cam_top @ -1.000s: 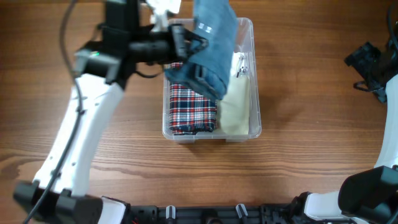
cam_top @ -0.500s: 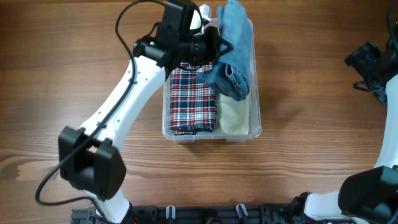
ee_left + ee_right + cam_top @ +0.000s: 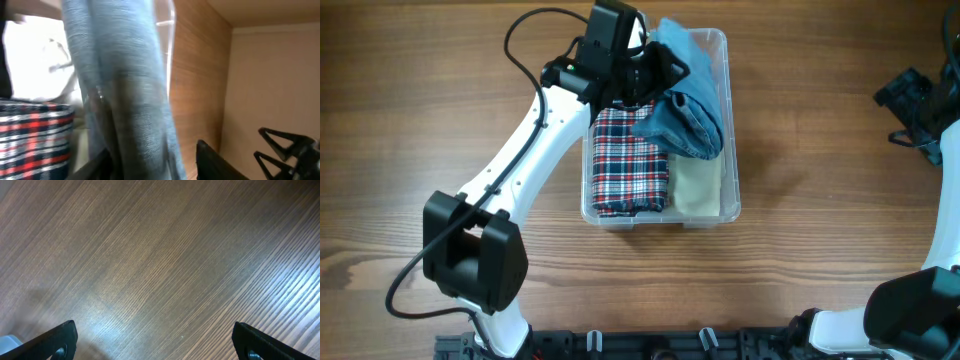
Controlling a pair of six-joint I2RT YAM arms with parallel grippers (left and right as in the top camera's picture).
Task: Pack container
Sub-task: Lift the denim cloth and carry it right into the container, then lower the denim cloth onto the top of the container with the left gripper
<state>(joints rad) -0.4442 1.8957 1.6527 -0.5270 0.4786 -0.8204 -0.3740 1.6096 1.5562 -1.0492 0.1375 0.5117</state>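
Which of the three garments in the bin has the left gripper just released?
The blue denim garment, just released by the left gripper; the plaid garment and the beige garment lie folded flat.

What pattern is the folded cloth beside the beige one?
Red, white and navy plaid cloth, clearest from overhead.

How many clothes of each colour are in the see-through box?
Red checked cloth: 1
Beige cloth: 1
Blue denim cloth: 1, just released by the left gripper in the far end of the container
Total: 3
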